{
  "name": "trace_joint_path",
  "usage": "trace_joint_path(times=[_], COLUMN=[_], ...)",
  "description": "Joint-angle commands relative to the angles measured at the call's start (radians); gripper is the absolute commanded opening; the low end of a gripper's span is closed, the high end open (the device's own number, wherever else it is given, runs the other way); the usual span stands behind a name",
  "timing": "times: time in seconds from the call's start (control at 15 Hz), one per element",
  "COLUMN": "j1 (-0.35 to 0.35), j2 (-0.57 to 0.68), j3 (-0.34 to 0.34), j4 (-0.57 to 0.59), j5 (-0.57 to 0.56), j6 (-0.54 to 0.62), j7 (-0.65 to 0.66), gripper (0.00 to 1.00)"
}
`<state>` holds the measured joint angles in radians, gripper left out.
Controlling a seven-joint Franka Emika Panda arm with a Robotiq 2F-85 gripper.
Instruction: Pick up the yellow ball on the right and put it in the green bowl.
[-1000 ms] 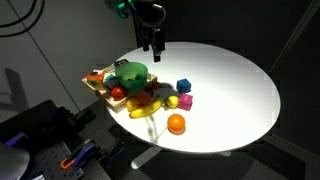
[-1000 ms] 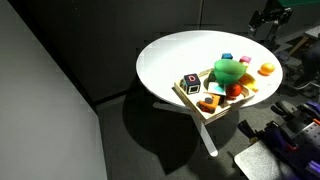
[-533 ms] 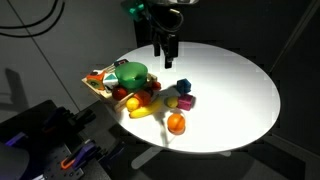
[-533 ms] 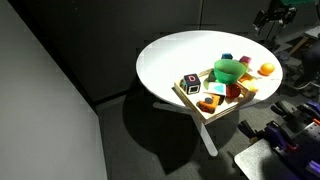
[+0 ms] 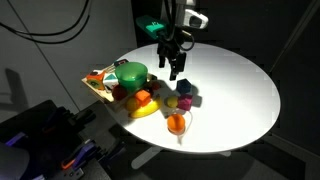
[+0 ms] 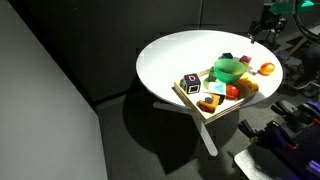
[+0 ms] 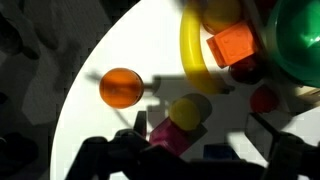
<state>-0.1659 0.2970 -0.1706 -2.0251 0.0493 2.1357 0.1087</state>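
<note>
The small yellow ball (image 7: pixel 190 110) lies on the white table, touching the magenta cube (image 7: pixel 172 137); it also shows in an exterior view (image 5: pixel 171 101). The bright green bowl (image 5: pixel 130 73) stands on a wooden tray and shows in both exterior views (image 6: pixel 228 69) and at the wrist view's right edge (image 7: pixel 300 40). My gripper (image 5: pixel 176 74) hangs open and empty above the blue cube (image 5: pixel 184 88), a little behind the ball. In the wrist view its dark fingers (image 7: pixel 195 160) frame the ball and cube from above.
An orange ball (image 5: pixel 176 123) lies near the table's front edge. A yellow banana (image 7: pixel 192 50), an orange cube (image 7: pixel 233 45) and red toy fruit (image 7: pixel 265 98) crowd between the ball and the bowl. The wooden tray (image 6: pixel 190 97) also holds a black cube.
My gripper has moved from above the table's back edge forward and down, toward the blue and magenta cubes. The objects have not moved.
</note>
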Motion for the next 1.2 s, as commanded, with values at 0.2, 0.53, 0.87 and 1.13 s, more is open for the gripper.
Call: trace_joint_path(times=[0.2,0.53,0.87,1.13], j1=[-0.022,-0.027,-0.02,-0.011], j2=[0.143,0.21,0.233,0.247], j3=[0.007,0.003,0.003,0.002], j4=[0.075,0.071,0.057,0.053], j5=[0.018,0.028,0.041,0.066], j6=[0.039,0.128,0.164,0.195], j7=[-0.038,0.007,0.048,0.111], gripper=[1.0,1.0,1.0,1.0])
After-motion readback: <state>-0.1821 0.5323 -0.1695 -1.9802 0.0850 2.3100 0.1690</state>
